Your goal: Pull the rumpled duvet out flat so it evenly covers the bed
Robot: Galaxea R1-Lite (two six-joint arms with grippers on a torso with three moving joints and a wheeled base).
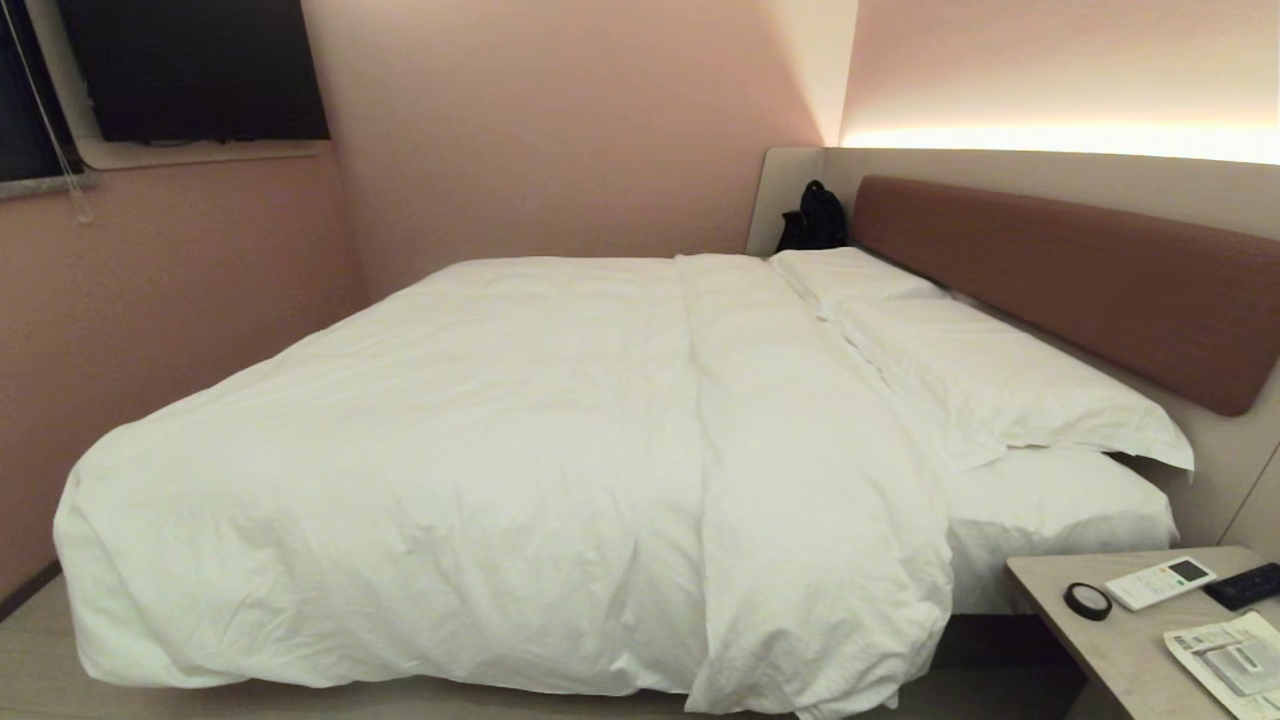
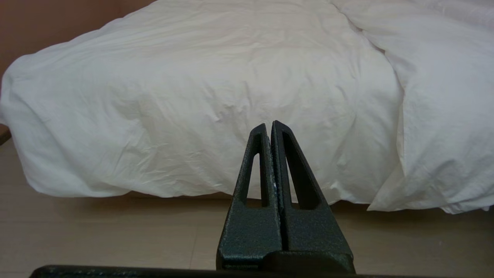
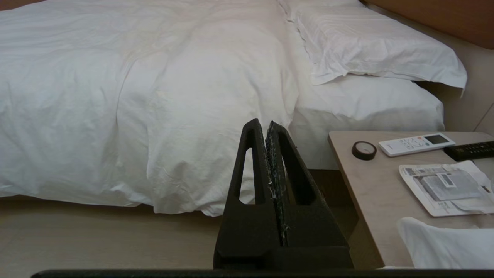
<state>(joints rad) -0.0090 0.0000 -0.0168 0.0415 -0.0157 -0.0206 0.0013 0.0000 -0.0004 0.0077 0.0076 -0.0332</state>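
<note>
The puffy white duvet [image 1: 480,450] lies across the bed [image 1: 1060,530], softly wrinkled, with a thicker doubled band [image 1: 780,480] along its headboard-side edge. Its near side hangs over the bed's side almost to the floor. Beyond that edge the sheeted mattress shows under the pillows. Neither arm appears in the head view. My left gripper [image 2: 269,124] is shut and empty, held off the floor, short of the hanging duvet [image 2: 200,96]. My right gripper [image 3: 262,122] is also shut and empty, in front of the duvet [image 3: 185,96] where its thick band hangs.
Two white pillows [image 1: 1000,380] lie against the reddish-brown headboard [image 1: 1080,270]. A bedside table [image 1: 1120,630] at the right carries a tape roll [image 1: 1087,600], a white remote [image 1: 1160,582], a black remote and papers. A black bag [image 1: 815,218] sits in the far corner. Pink walls close the left side.
</note>
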